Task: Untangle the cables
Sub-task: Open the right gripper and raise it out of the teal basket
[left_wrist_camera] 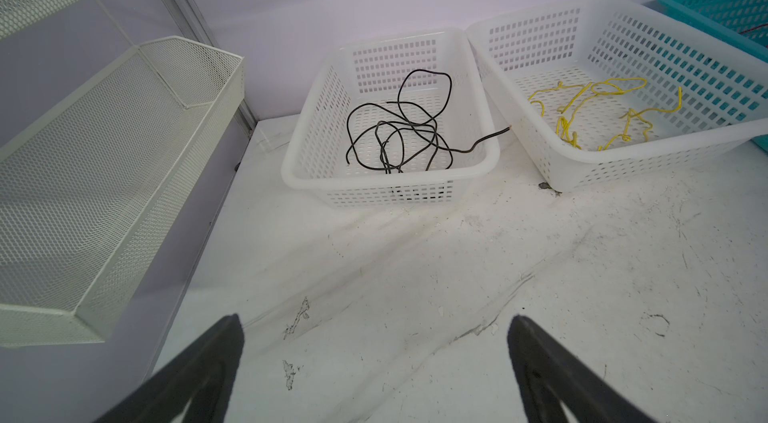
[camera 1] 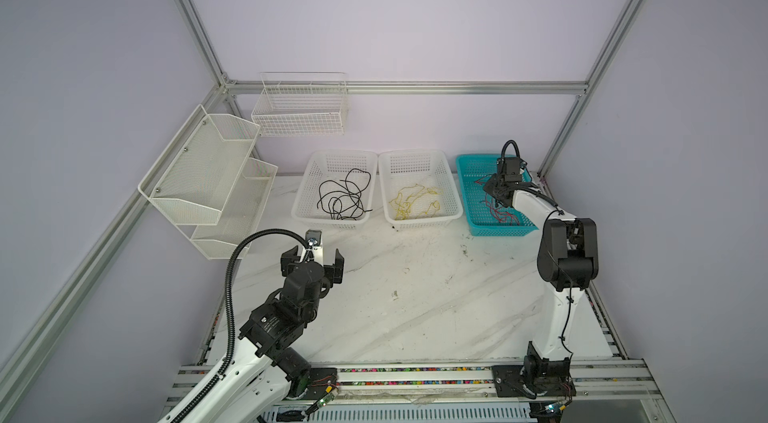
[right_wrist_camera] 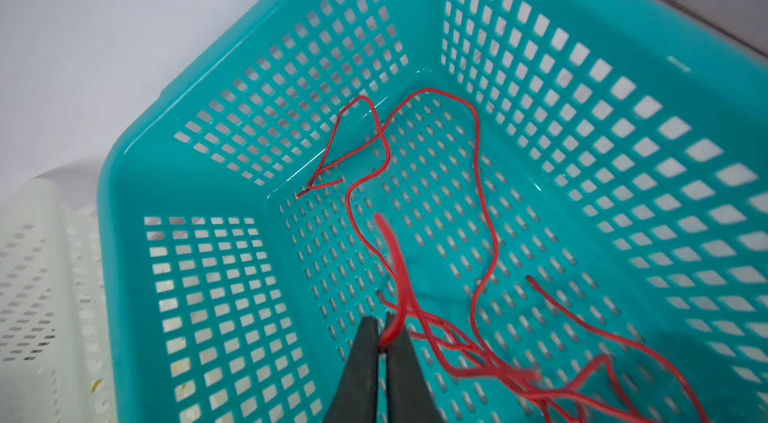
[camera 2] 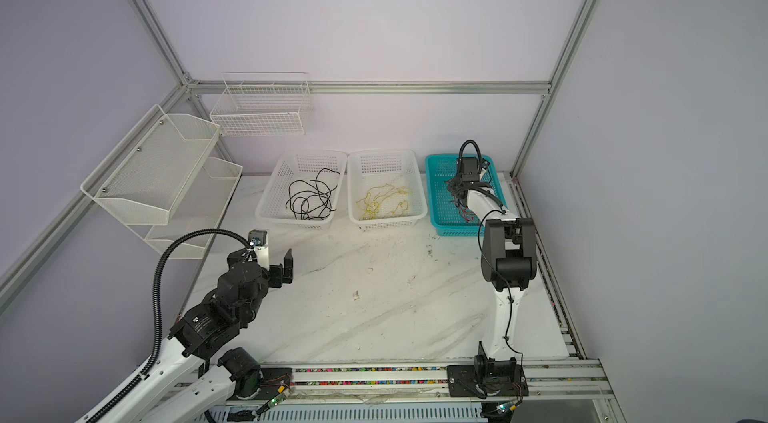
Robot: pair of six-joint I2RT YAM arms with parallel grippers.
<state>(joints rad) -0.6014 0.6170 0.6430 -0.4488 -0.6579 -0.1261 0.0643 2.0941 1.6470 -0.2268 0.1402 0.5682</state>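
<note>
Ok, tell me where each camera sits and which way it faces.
Both top views: high over the table's near edge, looking down toward the back wall; left arm and right arm show.
Left wrist: on the left arm, facing across the table at the black cable and yellow cable; open left pincer tips show.
Right wrist: on the right arm, looking down into the teal basket; right pincer shut on the red cable.
Shared: both wrist views catch the teal basket.

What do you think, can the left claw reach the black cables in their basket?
Probably yes: the left claw is open, and nothing stands between it and the open basket of black cables.
</note>
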